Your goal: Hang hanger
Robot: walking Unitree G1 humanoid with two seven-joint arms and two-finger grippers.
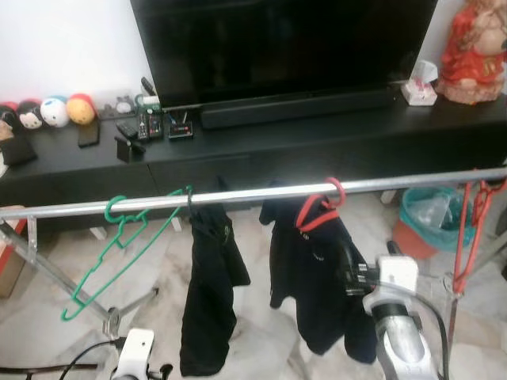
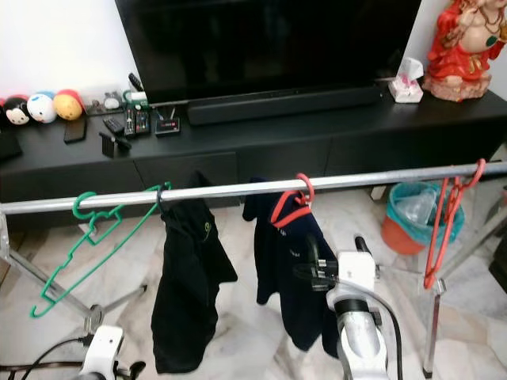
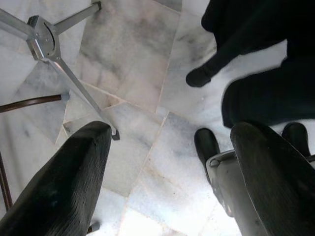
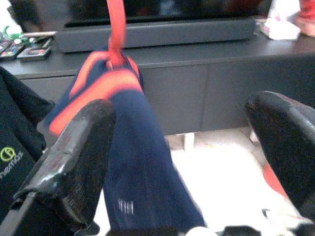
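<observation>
White marble floor (image 1: 261, 332), black TV console (image 1: 317, 142) | red plastic hanger (image 1: 321, 207) carrying navy garment (image 1: 317, 277) hooked on silver rail (image 1: 238, 195), apparently hung | right gripper (image 4: 179, 162) spread empty beside it | left gripper (image 3: 167, 172) agape, idle.

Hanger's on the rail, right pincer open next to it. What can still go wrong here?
1. The right pincer sits open close against the navy garment; retracting may snag the fabric.
2. A tug could lift the red hanger off the rail.
3. The empty green hanger already hangs tilted; shaking the rail might drop it.
</observation>
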